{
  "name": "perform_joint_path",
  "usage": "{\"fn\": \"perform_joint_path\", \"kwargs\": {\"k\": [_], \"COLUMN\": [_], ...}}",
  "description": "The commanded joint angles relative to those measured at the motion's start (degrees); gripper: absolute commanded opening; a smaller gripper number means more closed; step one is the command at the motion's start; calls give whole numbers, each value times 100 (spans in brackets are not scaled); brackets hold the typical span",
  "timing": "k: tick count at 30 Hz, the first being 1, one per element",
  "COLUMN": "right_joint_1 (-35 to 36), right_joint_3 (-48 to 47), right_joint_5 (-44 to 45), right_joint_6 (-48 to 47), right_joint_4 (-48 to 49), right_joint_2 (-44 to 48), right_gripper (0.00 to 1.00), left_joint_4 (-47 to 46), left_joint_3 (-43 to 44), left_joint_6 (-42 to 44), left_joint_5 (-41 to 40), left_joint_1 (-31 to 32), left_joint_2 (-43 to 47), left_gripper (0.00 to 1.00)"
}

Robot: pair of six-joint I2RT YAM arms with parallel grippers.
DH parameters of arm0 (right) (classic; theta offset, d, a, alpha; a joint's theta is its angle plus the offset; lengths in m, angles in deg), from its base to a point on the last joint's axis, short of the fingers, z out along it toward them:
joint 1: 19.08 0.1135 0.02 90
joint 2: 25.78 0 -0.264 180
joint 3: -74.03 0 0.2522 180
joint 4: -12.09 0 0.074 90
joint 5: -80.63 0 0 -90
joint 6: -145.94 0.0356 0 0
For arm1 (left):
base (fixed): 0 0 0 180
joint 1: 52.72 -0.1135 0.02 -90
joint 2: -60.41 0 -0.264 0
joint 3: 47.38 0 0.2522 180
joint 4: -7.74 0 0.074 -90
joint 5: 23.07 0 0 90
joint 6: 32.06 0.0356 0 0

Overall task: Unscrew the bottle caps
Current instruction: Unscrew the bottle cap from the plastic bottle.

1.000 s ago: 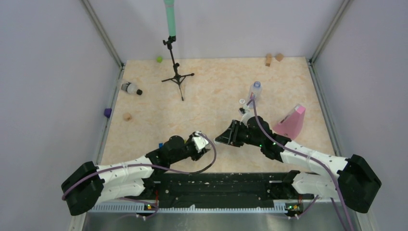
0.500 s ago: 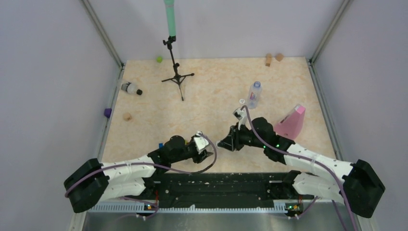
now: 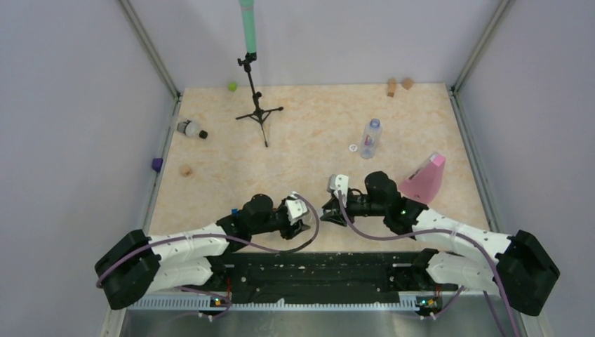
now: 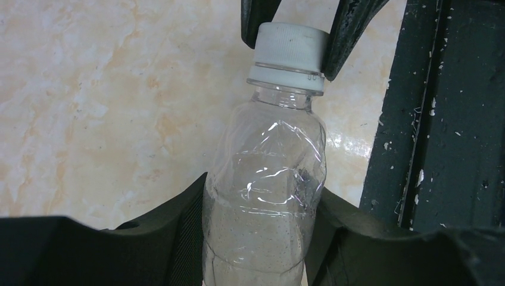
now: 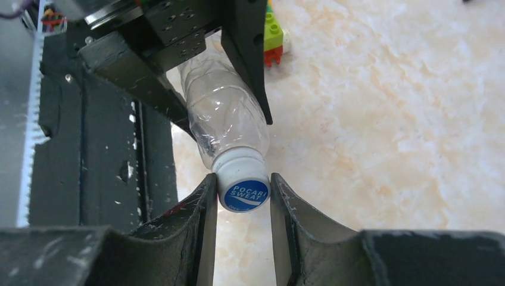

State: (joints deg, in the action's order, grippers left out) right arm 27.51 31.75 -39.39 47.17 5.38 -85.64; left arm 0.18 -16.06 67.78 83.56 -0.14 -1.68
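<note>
Presently left claw (image 4: 262, 250) grips the bottle (image 5: 229, 125) body — its long axis runs straight into right claw (image 5: 243, 182), clamped on the white cap (image 4: 290, 47).

Left gripper (image 3: 305, 223) and right gripper (image 3: 328, 213) are facing each other tip to tip near the front edge of the table (image 3: 295, 161). What is sitting between them is a clear bottle.

A clear bottle (image 3: 370, 138) with a blue cap (image 3: 375, 123) is standing upright right of centre. A white cap (image 3: 353, 147) is lying just beside it.

Another bottle (image 3: 188, 128) is lying on its side at the left edge, its black cap (image 3: 203, 134) pointing inward.

A pink wedge (image 3: 424, 179) is sitting near the right arm.

A tripod stand (image 3: 258, 112) is standing at the back, carrying a green pole (image 3: 247, 24).

Small blocks are resting about:
- green block (image 3: 231, 86) at the back
- two tan blocks (image 3: 391, 88) at back right
- purple block (image 3: 156, 164) at the left edge
- single tan block (image 3: 186, 170) near it
</note>
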Motion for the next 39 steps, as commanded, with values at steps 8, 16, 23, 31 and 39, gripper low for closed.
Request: {"fn": "perform_joint_path", "kwargs": {"k": [8,16,23,31,39], "right_joint_1": [132,131,135,131,133], "right_joint_3": [528,848,1333,1062,-165], "right_joint_5": [-168,135,253,2849,3551], "right_joint_6": [-2074,-755,-194,2559,5611], "right_joint_4": [1659,2460,2814,2402,-571], "right_joint_2": [369,723,1662,1998,1409], "right_gripper": [0,51,68,69,69], "left_joint_4": [-784,-386,-342,-447,-723], "left_joint_3": [-17,152,145,127,-60], "left_joint_6": [8,-8,-57,-95,-176], "left_joint_5": [388,194,-13,-385,-819], "left_joint_1": [139,139,139,139,134], "left_joint_2": [546,561,618,595,798], "left_gripper": [0,0,0,0,0]}}
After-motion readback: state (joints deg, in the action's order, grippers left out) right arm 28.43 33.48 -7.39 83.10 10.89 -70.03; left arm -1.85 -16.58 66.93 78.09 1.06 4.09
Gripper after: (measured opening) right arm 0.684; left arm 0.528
